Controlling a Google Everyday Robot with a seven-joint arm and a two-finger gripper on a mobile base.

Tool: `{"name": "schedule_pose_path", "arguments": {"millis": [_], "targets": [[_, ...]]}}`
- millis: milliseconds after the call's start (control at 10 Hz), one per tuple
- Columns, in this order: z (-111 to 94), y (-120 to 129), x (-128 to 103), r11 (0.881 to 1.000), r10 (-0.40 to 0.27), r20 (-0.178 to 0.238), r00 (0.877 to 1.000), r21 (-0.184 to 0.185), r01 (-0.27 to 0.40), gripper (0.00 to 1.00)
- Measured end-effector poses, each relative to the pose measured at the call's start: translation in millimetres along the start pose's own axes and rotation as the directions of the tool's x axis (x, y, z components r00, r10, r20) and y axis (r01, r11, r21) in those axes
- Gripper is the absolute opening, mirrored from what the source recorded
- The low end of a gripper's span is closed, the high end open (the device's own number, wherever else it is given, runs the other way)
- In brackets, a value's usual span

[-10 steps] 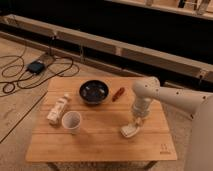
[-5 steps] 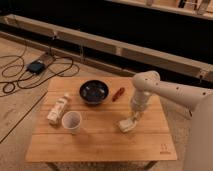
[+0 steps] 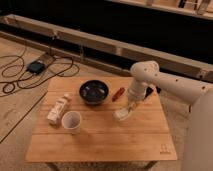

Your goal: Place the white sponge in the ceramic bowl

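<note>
The gripper (image 3: pixel 129 107) hangs over the right half of the wooden table (image 3: pixel 100 142), its 2 fingers clamped shut on the white sponge (image 3: pixel 122 115), which sticks out below and to the left of the fingertips. Compared with 1 second ago, the arm has drawn up and the sponge has come with it: earlier it sat low against the tabletop, now it is raised well clear of the wood, with no contact. That suggests the pick is done and the carry is starting.

The ceramic bowl (image 3: pixel 94 92) stands to the left of the sponge, near but apart, dark and with nothing in it. A small red object (image 3: pixel 118 94) lies between bowl and gripper, so the path leftward should pass above it. The white bottle (image 3: pixel 57 109) lies on its side and the pale cup (image 3: pixel 71 121) stands upright farther left, both out of the way.
</note>
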Motion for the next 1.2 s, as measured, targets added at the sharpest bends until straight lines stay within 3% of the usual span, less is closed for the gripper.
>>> {"name": "schedule_pose_path", "arguments": {"millis": [300,500,800,1200], "targets": [[-38,-34,40,0.997,-0.069,-0.073,0.995,0.037,0.072,0.0],[-48,-58,59,0.991,-0.121,-0.098,0.988,0.049,0.126,0.0],[-43,-98,86,0.974,-0.21,-0.123,0.97,0.058,0.218,0.0],[-21,-141,125,0.938,-0.323,-0.191,0.927,0.061,0.34,0.0]]}}
